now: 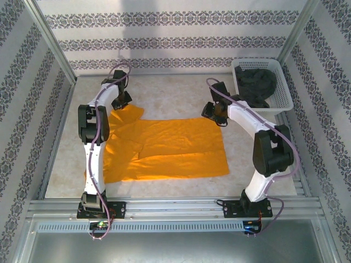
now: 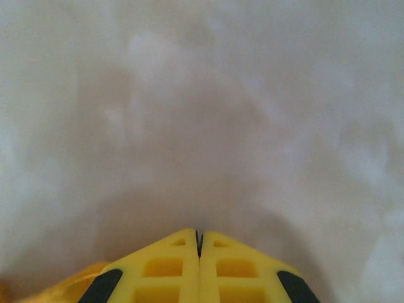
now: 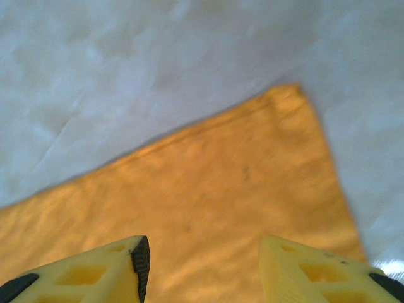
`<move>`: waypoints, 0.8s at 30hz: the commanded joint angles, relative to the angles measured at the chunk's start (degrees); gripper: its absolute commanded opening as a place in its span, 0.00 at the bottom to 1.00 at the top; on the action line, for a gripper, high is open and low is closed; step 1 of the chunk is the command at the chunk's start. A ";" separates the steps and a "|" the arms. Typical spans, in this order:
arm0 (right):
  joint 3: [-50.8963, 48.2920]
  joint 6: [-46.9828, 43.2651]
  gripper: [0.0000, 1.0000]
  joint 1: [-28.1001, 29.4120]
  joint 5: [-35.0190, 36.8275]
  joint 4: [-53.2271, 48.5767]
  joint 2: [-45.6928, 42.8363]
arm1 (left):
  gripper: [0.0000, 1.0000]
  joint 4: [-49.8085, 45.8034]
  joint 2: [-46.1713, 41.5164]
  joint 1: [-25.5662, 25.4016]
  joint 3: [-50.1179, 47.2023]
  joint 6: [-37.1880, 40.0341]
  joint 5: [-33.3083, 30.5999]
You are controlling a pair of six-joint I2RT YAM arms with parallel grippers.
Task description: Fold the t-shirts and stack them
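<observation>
- The mustard-orange t-shirt [image 1: 170,148] lies spread flat across the middle of the surface [image 1: 175,90]. Its straight edge is toward the right, and 1 sleeve reaches toward the far left corner.
- The dark charcoal grey t-shirt [image 1: 255,83] sits bunched in the white basket [image 1: 286,101] at the far right corner of the surface, well apart from the orange one.
- My left jaws are pressed together at that far left sleeve. In my left wrist view a sliver of orange cloth [image 2: 63,285] shows beside the yellow fingers [image 2: 164,271], but I cannot tell whether any of it is pinched.
- My right jaws stand wide, with nothing in them, over the far right corner [image 3: 297,101] of the orange shirt. The cloth lies below and between the 2 fingers.
- I judge this shirt light and limp. It will sag from wherever I lift it and keep no shape of its own, and it should slide easily on the smooth surface.
- The best hold looks to be the stitched hem at the corners, where the doubled cloth gives the pads something to bite.
- I would take 2 corners of 1 edge together, so that the edge stays taut and the fold lands square.
- The creases near the left side may bunch if the cloth is dragged rather than lifted.
</observation>
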 commanded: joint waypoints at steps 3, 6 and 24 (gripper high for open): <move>5.45 2.37 0.49 -3.45 9.57 -3.91 7.72 | 0.00 4.60 -12.82 -0.68 -9.55 -2.05 1.33; 10.00 0.51 0.50 -4.63 8.63 -4.39 12.57 | 0.00 7.11 -17.63 -0.77 -15.50 -2.77 3.85; 15.10 -4.25 0.42 -4.98 7.13 -8.50 20.85 | 0.00 9.87 -30.98 -0.50 -30.36 -4.70 7.86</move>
